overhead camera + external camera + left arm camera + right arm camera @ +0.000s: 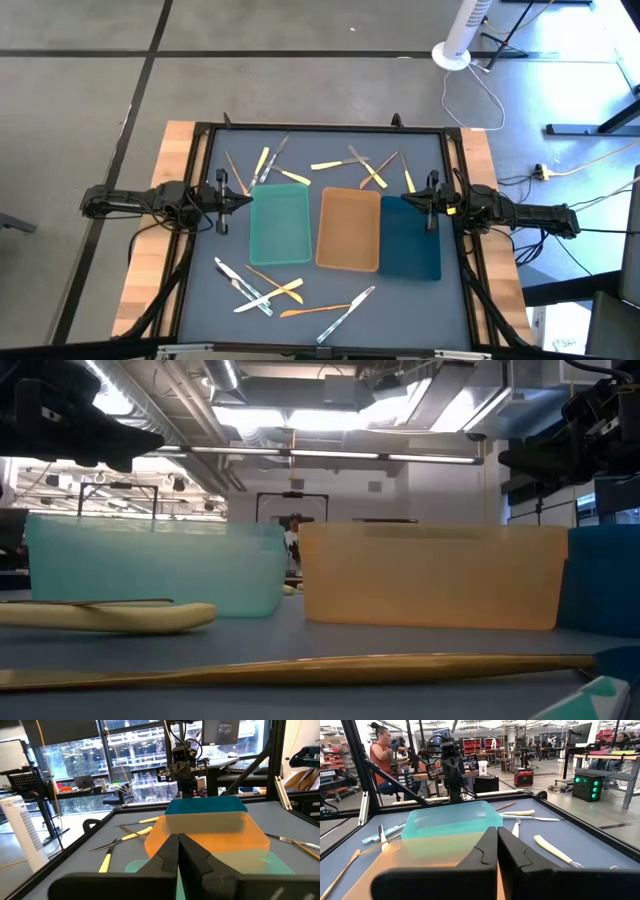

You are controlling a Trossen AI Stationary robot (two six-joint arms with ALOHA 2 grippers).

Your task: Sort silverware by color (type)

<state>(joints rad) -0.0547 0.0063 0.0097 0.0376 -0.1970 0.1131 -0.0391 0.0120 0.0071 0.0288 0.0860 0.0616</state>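
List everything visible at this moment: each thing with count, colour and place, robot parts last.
Teal rectangular plastic tray: one, mid-table, nearest the left arm, looks empty.
Tan-orange rectangular plastic tray: one, between the other two trays.
Dark-blue rectangular plastic tray: one, nearest the right arm.
Far-side silverware: roughly nine thin gold, silver and yellow-handled utensils, scattered beyond the trays.
Near-side silverware: roughly seven gold, yellow-handled and teal-and-white-handled utensils, scattered below the trays in the high view.
Dark table mat: one, under everything.
White fan base: one, on the floor beyond the table.
Person in a red top: one, seated behind the table.
Left tool: shut, empty, at the teal tray's edge.
Right tool: shut, empty, at the dark-blue tray's edge.
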